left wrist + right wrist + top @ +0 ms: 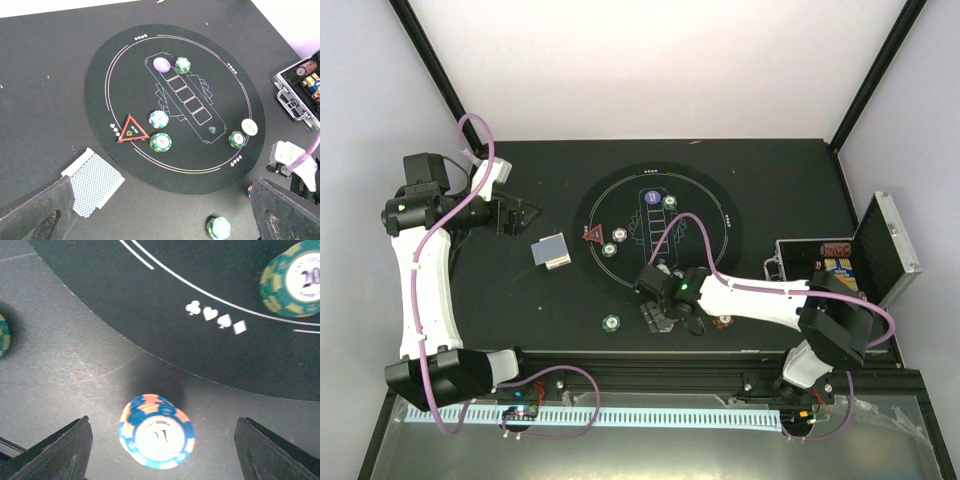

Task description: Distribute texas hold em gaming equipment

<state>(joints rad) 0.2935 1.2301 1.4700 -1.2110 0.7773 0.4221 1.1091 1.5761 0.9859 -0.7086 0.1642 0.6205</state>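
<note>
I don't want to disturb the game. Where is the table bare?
Bare: the far strip of table beyond the mat, and the patch between deck and left arm. Crowded: the mat's left side with triangle and chips, and its near edge under the right hand.

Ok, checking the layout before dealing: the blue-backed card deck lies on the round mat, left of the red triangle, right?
Not on it. The card deck lies off the round mat, on the table, left of the red triangle, as the left wrist view shows.
</note>
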